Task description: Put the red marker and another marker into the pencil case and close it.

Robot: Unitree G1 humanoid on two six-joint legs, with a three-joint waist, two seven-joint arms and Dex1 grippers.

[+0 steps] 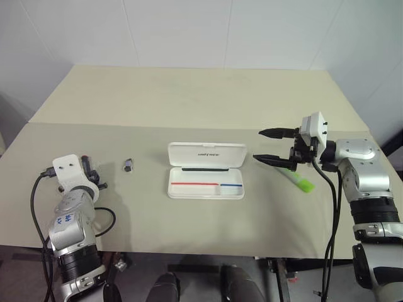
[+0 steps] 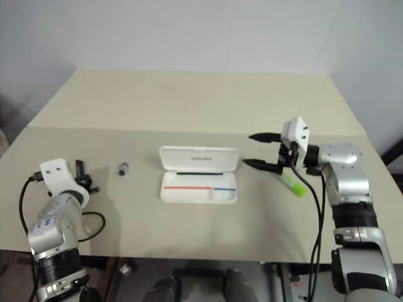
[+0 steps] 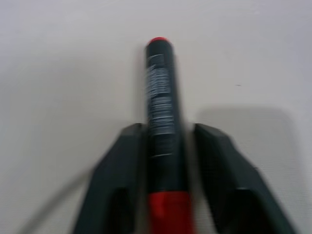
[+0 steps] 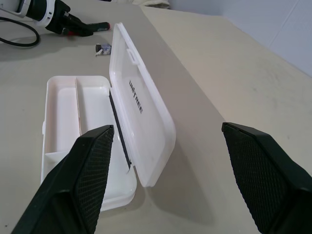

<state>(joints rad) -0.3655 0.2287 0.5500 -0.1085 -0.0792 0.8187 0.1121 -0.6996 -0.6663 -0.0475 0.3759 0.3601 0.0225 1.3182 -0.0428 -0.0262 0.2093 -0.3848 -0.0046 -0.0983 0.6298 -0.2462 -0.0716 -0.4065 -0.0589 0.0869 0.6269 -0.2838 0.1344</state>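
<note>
Left pincer [image 3: 165, 185] straddles the red marker [image 3: 161, 122], which lies on the tabletop [image 1: 189, 107] well to the left of the pencil case [image 1: 206, 171]. Fingers [image 3: 114, 180] sit tight along the barrel on both sides, closing on it; can't confirm a firm grip yet, and the marker isn't lifted.

Right pincer [image 1: 272, 146] is wide open, empty, hovering just right of the case. The green highlighter [image 1: 301, 181] lies on the tabletop right of the case, under that pincer.

Case is open, lid [image 4: 141, 102] folded back, tray empty. Small dark item [image 1: 128, 165] lies between the case and the left pincer; not part of the job.

My read for this step: finish the squeeze with the barrel centred between the pads, grip looks near the cap end so expect droop. Lift straight up, carry toward the case, lay it lengthwise in the long compartment, and avoid nudging the lid.
</note>
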